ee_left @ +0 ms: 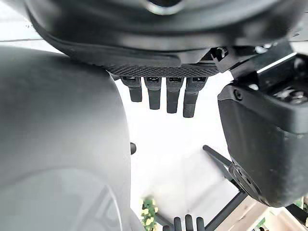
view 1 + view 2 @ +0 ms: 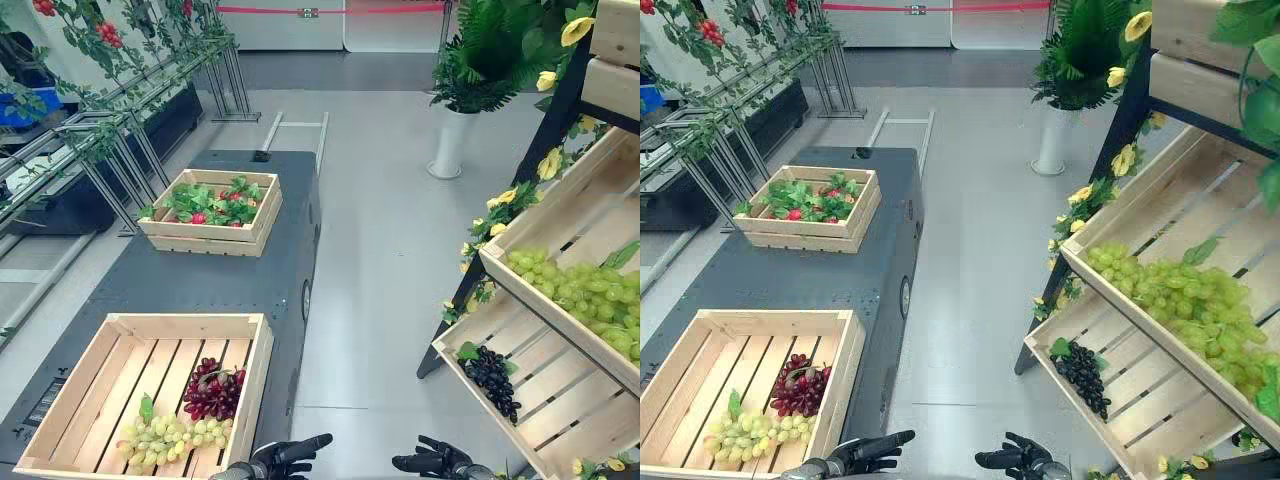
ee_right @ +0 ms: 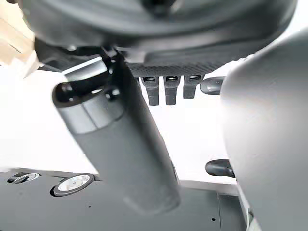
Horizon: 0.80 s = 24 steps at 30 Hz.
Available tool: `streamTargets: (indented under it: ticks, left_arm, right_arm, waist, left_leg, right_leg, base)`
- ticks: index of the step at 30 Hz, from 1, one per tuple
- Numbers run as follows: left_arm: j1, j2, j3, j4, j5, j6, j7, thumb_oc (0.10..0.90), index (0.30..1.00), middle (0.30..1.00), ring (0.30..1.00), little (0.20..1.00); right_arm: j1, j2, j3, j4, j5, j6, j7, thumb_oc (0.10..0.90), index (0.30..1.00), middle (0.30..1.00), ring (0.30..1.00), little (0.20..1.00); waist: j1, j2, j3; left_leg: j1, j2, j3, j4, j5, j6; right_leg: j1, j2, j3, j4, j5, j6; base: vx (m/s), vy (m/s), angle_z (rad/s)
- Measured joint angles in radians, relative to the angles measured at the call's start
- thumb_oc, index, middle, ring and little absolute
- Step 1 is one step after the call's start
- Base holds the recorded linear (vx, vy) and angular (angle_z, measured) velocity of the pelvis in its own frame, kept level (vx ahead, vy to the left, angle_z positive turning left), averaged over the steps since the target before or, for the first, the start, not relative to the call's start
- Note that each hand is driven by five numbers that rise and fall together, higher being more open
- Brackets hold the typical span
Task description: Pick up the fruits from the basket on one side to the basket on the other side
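Left eye view: the pale slatted wooden crate (image 2: pixel 257 370) on the dark grey counter (image 2: pixel 200 280) holds a dark-red grape bunch (image 2: pixel 212 392) and a green grape bunch (image 2: pixel 170 435) lying crosswise, both ahead-left of the left hand (image 2: pixel 290 455), the nearer one.
Right eye view: the right hand (image 2: pixel 1015 460) hangs low beside it.
Left wrist view: fingers (image 1: pixel 154 98) straight, holding nothing.
Right wrist view: fingers (image 3: pixel 166 91) straight, empty.

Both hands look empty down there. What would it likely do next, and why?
Probably swing the left hand over the near crate toward the red grapes: both it and the right hand are open and empty, and those grapes lie closest.
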Motion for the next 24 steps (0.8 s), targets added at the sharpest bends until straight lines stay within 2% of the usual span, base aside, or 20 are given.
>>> streamTargets:
  ticks: [5, 8, 12, 15, 18, 21, 24]
  left_arm:
    - [0.001, 0.002, -0.001, -0.017, 0.000, 0.001, -0.018, 0.800, 0.900, 0.900, 0.900, 0.900]
    - [0.002, 0.007, -0.003, -0.043, -0.031, 0.003, -0.070, 0.800, 0.900, 0.900, 0.900, 0.900]
    - [0.003, 0.006, -0.006, -0.104, -0.044, 0.003, -0.109, 0.800, 0.900, 0.900, 0.900, 0.900]
    - [0.002, 0.009, -0.029, -0.186, -0.043, -0.022, -0.115, 0.800, 0.900, 0.900, 0.900, 0.900]
    - [0.003, 0.022, -0.050, -0.295, -0.040, -0.036, -0.101, 0.800, 0.900, 0.900, 0.900, 0.900]
    - [-0.003, 0.040, -0.047, -0.451, -0.046, -0.077, -0.045, 0.800, 0.900, 0.900, 0.900, 0.900]
    - [-0.014, 0.061, -0.039, -0.528, -0.048, -0.091, 0.015, 0.800, 0.900, 0.900, 0.900, 0.900]
  right_arm:
    - [0.000, 0.000, 0.000, -0.001, 0.000, 0.000, 0.000, 0.800, 0.900, 0.900, 0.900, 0.900]
    - [0.000, 0.000, 0.000, -0.003, 0.000, 0.001, 0.000, 0.800, 0.900, 0.900, 0.900, 0.900]
    - [0.000, 0.000, 0.000, -0.005, -0.001, 0.004, -0.001, 0.800, 0.900, 0.900, 0.900, 0.900]
    - [0.000, -0.001, 0.000, -0.030, -0.001, 0.016, -0.001, 0.800, 0.900, 0.900, 0.900, 0.900]
    - [0.000, -0.001, 0.000, -0.047, -0.001, 0.023, -0.003, 0.800, 0.900, 0.900, 0.900, 0.900]
    - [0.000, -0.001, 0.000, -0.068, -0.001, 0.029, -0.005, 0.800, 0.900, 0.900, 0.900, 0.900]
    - [0.003, -0.004, 0.000, -0.079, -0.001, 0.029, -0.008, 0.800, 0.900, 0.900, 0.900, 0.900]
  waist:
    - [0.000, 0.000, 0.000]
    - [0.000, 0.000, 0.001]
    - [0.000, -0.004, 0.006]
    - [0.000, -0.008, 0.014]
    - [0.001, -0.006, 0.021]
    - [0.003, 0.002, 0.032]
    - [0.003, 0.006, 0.036]
  left_leg:
    - [0.000, 0.000, 0.001, 0.000, 0.000, 0.000]
    - [0.000, 0.000, 0.002, 0.000, 0.000, 0.000]
    - [0.000, 0.000, 0.002, 0.000, 0.000, 0.000]
    - [-0.001, 0.000, 0.003, 0.000, 0.000, 0.000]
    - [-0.004, 0.000, 0.003, 0.000, 0.000, 0.000]
    - [-0.006, 0.000, 0.001, 0.000, 0.002, -0.003]
    - [-0.006, 0.000, -0.002, 0.000, 0.002, -0.003]
  right_leg:
    - [-0.001, 0.000, 0.001, 0.000, 0.000, 0.000]
    - [-0.001, 0.000, 0.001, 0.000, 0.000, 0.000]
    - [-0.002, 0.000, 0.001, 0.000, 0.000, 0.000]
    - [-0.003, -0.001, 0.001, 0.000, 0.000, 0.001]
    - [-0.006, -0.001, 0.001, 0.000, 0.001, 0.001]
    - [-0.003, 0.000, 0.000, 0.000, 0.003, 0.005]
    - [-0.002, 0.000, -0.002, 0.000, 0.004, 0.007]
  base:
    - [0.05, 0.035, 0.26]
    - [0.00, 0.000, 0.00]
    - [0.00, 0.000, 0.00]
    - [0.00, 0.000, 0.00]
    - [0.00, 0.000, 0.00]
    - [0.00, 0.000, 0.00]
    - [0.00, 0.000, 0.00]
